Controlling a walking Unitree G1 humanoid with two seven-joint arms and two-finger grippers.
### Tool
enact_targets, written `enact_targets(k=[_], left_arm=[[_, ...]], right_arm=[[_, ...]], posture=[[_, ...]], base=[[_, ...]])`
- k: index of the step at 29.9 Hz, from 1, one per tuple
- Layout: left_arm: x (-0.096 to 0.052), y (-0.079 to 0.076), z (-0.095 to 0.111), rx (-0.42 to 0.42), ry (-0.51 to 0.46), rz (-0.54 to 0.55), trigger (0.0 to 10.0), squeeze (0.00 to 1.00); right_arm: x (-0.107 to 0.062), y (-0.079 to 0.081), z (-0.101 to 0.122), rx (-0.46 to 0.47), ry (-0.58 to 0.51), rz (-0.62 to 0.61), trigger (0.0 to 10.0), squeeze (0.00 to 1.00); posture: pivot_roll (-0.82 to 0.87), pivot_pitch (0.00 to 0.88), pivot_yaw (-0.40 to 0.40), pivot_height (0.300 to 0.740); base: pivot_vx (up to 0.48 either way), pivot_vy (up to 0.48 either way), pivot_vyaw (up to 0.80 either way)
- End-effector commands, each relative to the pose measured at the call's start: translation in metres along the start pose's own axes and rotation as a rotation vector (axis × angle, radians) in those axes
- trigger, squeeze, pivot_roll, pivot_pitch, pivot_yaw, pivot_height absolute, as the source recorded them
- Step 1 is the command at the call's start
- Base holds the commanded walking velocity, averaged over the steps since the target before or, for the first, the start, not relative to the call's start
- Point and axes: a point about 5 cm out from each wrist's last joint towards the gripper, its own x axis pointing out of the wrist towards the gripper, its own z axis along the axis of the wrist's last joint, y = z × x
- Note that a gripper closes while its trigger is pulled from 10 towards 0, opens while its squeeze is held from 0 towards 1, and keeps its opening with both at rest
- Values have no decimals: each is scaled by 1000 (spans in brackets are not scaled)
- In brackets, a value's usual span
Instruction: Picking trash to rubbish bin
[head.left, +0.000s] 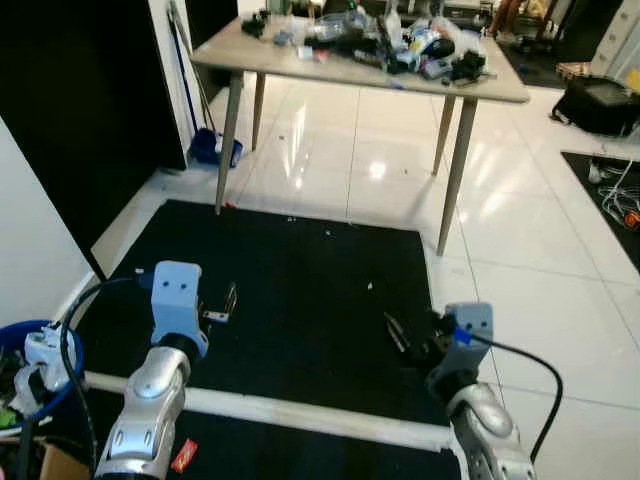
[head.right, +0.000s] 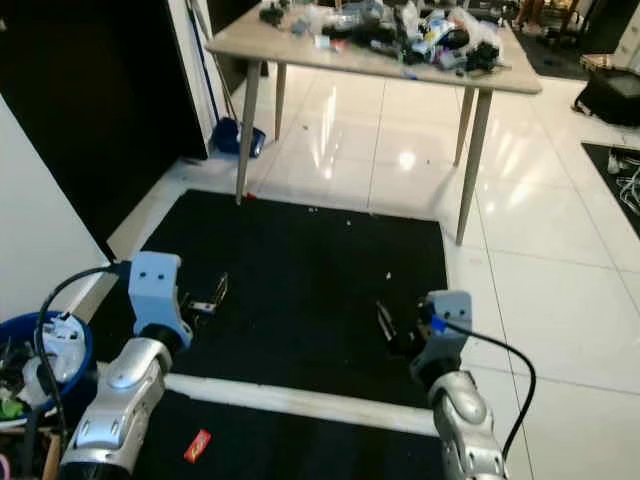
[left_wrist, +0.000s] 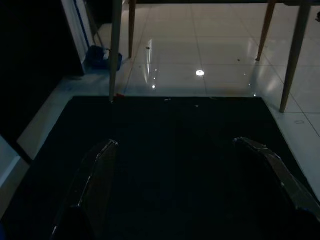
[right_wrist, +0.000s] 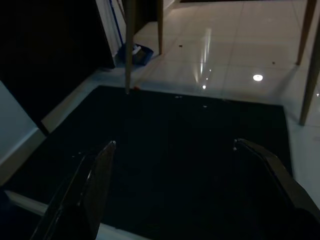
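A small red wrapper (head.left: 183, 455) lies on the dark floor below my left arm, just on the near side of the white strip. The blue rubbish bin (head.left: 12, 336) stands at the far left beside that arm, with white and green litter inside. My left gripper (head.left: 225, 303) hovers open over the black mat (head.left: 300, 270), and its fingers (left_wrist: 97, 170) are spread wide with nothing between them. My right gripper (head.left: 398, 335) is also open above the mat's right part. Its fingers (right_wrist: 100, 175) hold nothing.
A cluttered wooden table (head.left: 235, 52) on thin legs (head.left: 456, 170) stands behind the mat on glossy white tiles. A blue dustpan (head.left: 212, 148) and broom lean by the dark doorway at left. At far right sit a black bag (head.left: 600, 105) and cables (head.left: 620, 200).
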Motion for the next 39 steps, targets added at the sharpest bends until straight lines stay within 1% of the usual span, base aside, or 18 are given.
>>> enact_targets(k=[1,8,9,17,21,27,34,39], left_arm=[[-3,1,-4,-2,13,4,10000,0],[-1,3,-3,1,12,5,10000,0],[1,1,-2,4,13,-2,10000,0],[4,-3,0,9,14,-28,10000,0],[4,-4,0,14,14,-30,10000,0],[0,1,-4,16,22,-12,10000,0],[-2,-3,-4,9,22,-14,10000,0],[-1,-2,-3,11,22,-17,10000,0]], right_arm=[[-2,1,-5,4,16,-1,10000,0],[1,2,-4,6,11,-2,10000,0],[2,2,-2,7,6,-4,10000,0],[1,3,-2,5,2,-2,10000,0],[1,3,-3,9,6,0,10000,0],[3,10,-4,10,10,14,10000,0],[5,9,-4,17,14,17,10000,0],[5,8,-1,22,2,12,10000,0]], posture=[[-1,90,-30,740],[-3,90,-21,740],[-3,90,-21,740],[-6,113,0,740],[-1,112,-9,740],[-11,112,-24,740],[-1,116,-21,740],[2,118,-22,740]], base=[[255,0,0],[255,0,0],[255,0,0],[255,0,0],[257,0,0],[256,0,0],[257,0,0],[258,0,-91]])
